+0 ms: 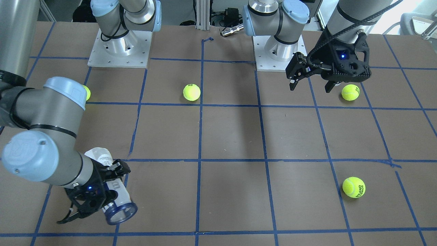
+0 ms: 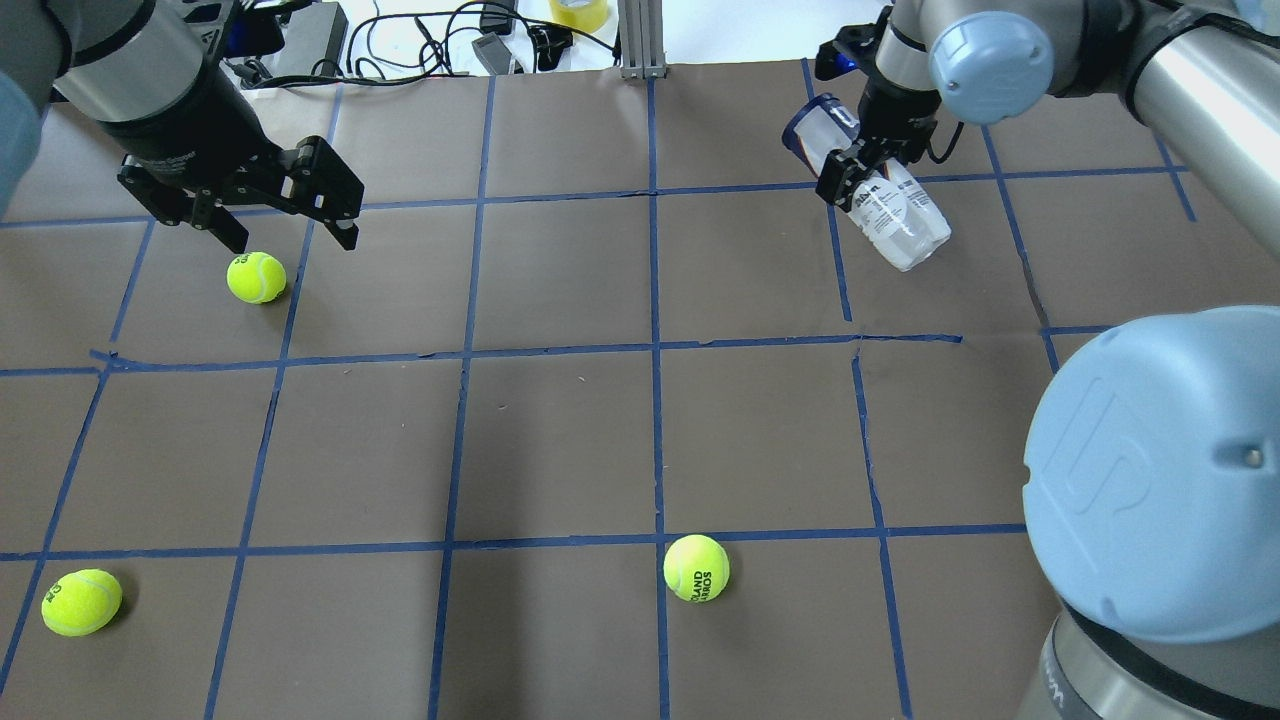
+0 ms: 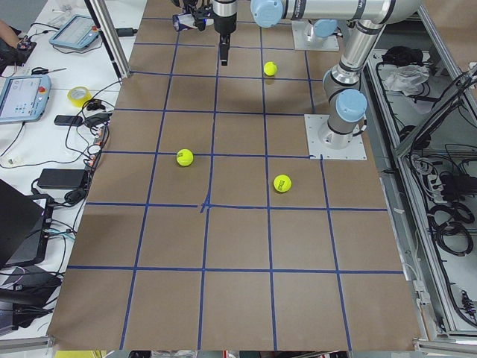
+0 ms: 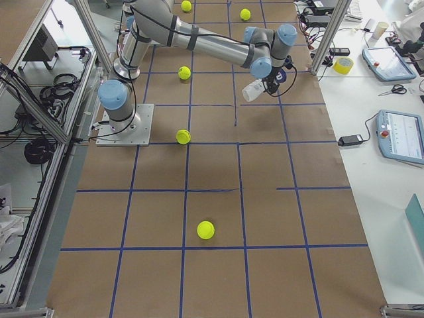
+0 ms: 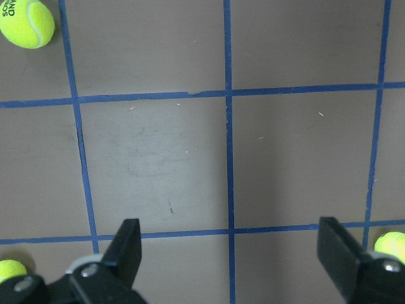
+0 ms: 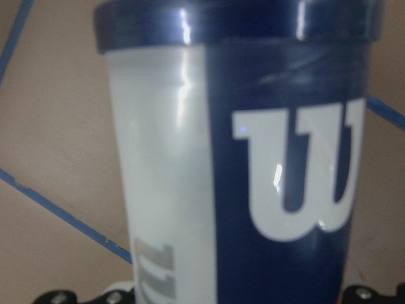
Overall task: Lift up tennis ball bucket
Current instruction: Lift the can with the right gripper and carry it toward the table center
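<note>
The tennis ball bucket (image 1: pixel 117 200) is a clear can with a navy and white Wilson label and a dark blue rim. My right gripper (image 1: pixel 113 184) is shut on its middle and holds it tilted, open rim toward the table's far edge. In the overhead view the bucket (image 2: pixel 900 218) slants down from the right gripper (image 2: pixel 862 183). The right wrist view is filled by the bucket (image 6: pixel 253 158). Its closed end is clear of the table. My left gripper (image 2: pixel 290 238) is open and empty, hovering just beyond a tennis ball (image 2: pixel 256 277).
Two more tennis balls lie near the robot's side (image 2: pixel 81 602) (image 2: pixel 696 568), and another tennis ball (image 1: pixel 86 92) peeks from behind the right arm's elbow. Cables and devices (image 2: pixel 300 40) sit past the far edge. The brown table (image 2: pixel 560 440) has a blue tape grid.
</note>
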Available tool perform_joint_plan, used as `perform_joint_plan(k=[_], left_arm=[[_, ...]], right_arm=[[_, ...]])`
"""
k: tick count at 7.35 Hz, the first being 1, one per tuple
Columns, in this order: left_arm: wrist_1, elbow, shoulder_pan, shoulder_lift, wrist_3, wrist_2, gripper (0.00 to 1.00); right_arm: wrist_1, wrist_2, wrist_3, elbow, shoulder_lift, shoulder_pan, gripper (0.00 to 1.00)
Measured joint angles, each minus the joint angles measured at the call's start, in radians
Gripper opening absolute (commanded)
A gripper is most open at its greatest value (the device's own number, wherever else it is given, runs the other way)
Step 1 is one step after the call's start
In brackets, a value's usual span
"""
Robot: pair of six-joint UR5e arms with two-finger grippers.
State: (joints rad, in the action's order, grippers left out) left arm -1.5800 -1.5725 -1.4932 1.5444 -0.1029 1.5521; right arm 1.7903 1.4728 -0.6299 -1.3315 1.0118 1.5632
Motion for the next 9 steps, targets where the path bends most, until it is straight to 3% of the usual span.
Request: perform_joint_plan(k=[4, 9], left_arm=[[0.001, 0.001, 0.014, -0.002, -0.003, 0.016, 1.00], [0.004, 0.005, 0.131, -0.004, -0.009, 0.018, 1.00]], right_arm=[[0.087, 0.011, -0.172, -0.009, -0.008, 0.227, 0.58], [0.392, 0.076, -0.502, -0.182, -0.028, 0.365, 0.65]])
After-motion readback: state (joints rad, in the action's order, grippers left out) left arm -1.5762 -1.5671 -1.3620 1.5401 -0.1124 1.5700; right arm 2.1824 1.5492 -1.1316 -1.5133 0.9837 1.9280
